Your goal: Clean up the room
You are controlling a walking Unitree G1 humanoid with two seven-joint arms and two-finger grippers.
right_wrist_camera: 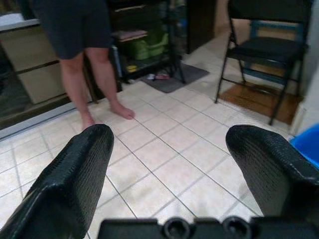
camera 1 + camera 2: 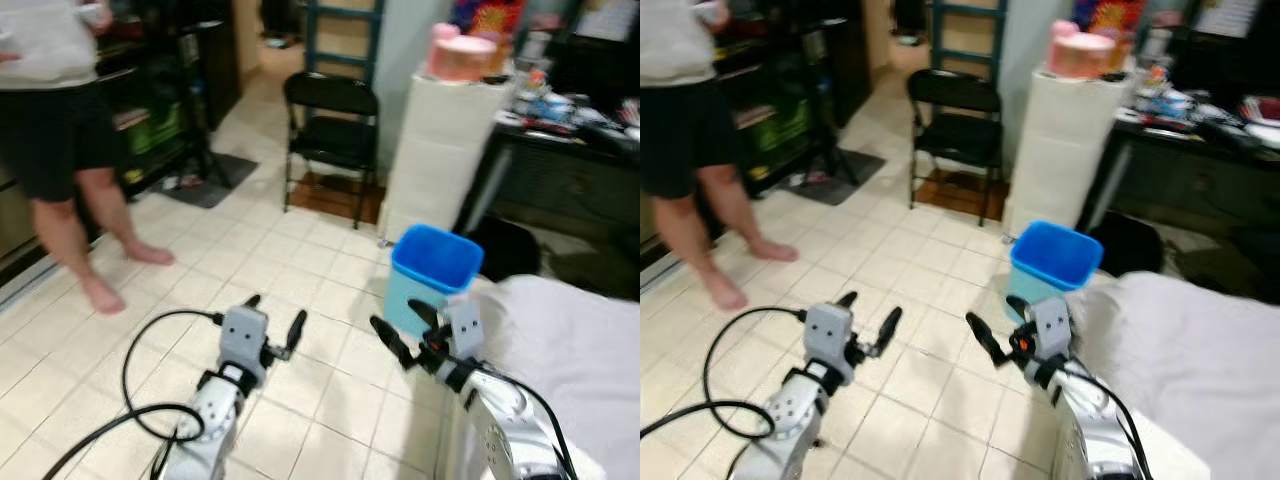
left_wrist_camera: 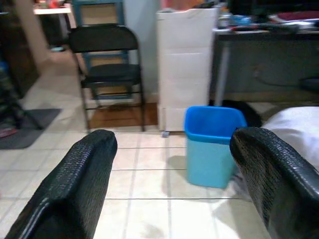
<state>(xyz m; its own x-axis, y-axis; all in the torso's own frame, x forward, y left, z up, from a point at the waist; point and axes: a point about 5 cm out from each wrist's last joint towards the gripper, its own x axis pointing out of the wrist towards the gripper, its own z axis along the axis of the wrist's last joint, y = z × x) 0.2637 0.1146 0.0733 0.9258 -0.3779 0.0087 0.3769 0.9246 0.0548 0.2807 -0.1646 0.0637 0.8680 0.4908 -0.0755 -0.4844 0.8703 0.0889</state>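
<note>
Left gripper [image 2: 272, 322]: fingers spread wide, holding nothing; raised over bare floor tile at near left.
Right gripper [image 2: 400, 330]: fingers wide apart, empty; held at near right, just beside the blue bin.
Arm posture: both arms forward and level — by judgement a ready stance for travel or reach, not a grasp in progress.
Blue bin [image 2: 434, 275]: upright on the tiled floor [image 2: 300, 250], right of centre, open top facing up; likely the drop point for rubbish.
White bedding [image 2: 570, 350]: near right, its edge close beside the bin.
Folding chair [image 2: 330, 130]: black, unfolded, far centre.
White drawer unit [image 2: 440, 150]: far, behind the bin; pink container [image 2: 458, 55] on top.
Desk [image 2: 570, 150]: far right — cluttered surface.
Person [image 2: 60, 130]: standing barefoot at far left, well apart from both grippers.
Task item: no loose rubbish can be made out on the floor; 0 items held.
</note>
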